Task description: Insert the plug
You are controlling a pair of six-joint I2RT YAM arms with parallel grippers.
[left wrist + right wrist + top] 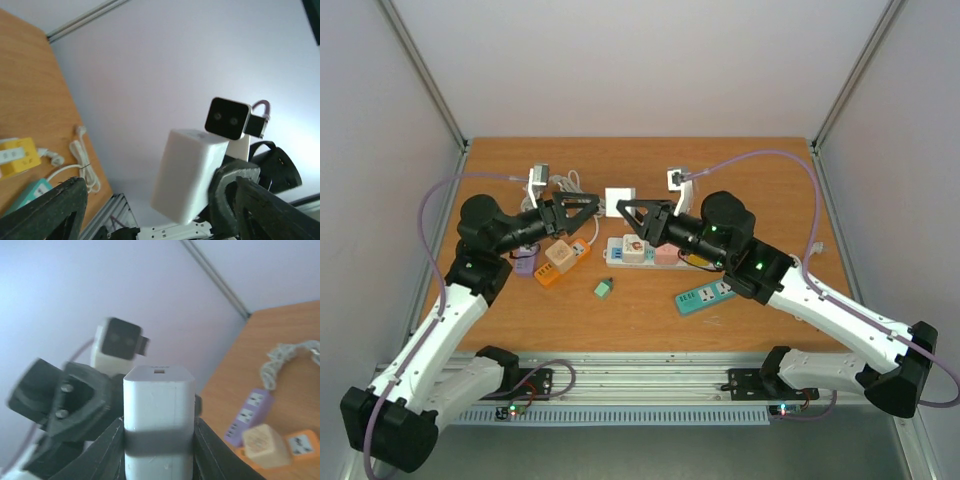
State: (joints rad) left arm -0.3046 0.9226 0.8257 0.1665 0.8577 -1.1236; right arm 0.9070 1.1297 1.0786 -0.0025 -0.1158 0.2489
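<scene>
The plug is a white charger block [159, 405], upright between my right gripper's [159, 440] two dark fingers, which are shut on its lower half. In the top view the charger [619, 200] sits in the air at the right gripper's [626, 212] tips, above the back of the table. My left gripper [592, 208] faces it from the left, jaws wide open and empty. In the left wrist view the charger [192, 172] hangs beyond the open left gripper [160, 220], apart from its fingers [47, 212]. A white power strip [640, 250] with coloured sockets lies below.
A teal strip [705, 297], an orange-yellow strip [563, 262], a purple strip [525, 265] and a small green adapter [604, 288] lie on the wooden table [650, 320]. White plugs with cables sit at the back [540, 180] [677, 178].
</scene>
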